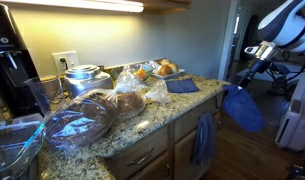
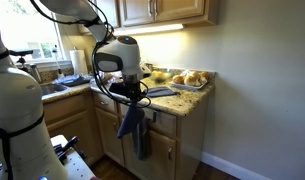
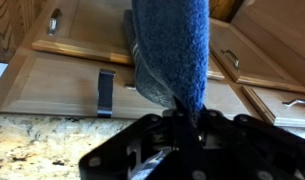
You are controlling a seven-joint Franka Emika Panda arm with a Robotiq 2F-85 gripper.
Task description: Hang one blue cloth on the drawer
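The jaws are clamped on the top edge of a soft royal-blue fabric cloth point(image 1: 244, 110), which hangs straight down beneath them, off the edge of the speckled granite table point(image 1: 142, 128). Beyond the jaws, behind the hanging cloth, is the light oak wooden drawer point(image 3: 52, 90), with a duller slate grey-blue towel point(image 3: 142, 70) draped over its front.

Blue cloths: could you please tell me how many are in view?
3: a royal-blue cloth held by the end effector, a grey-blue towel hanging on the drawer, a folded blue cloth on the countertop. Others may be hidden.
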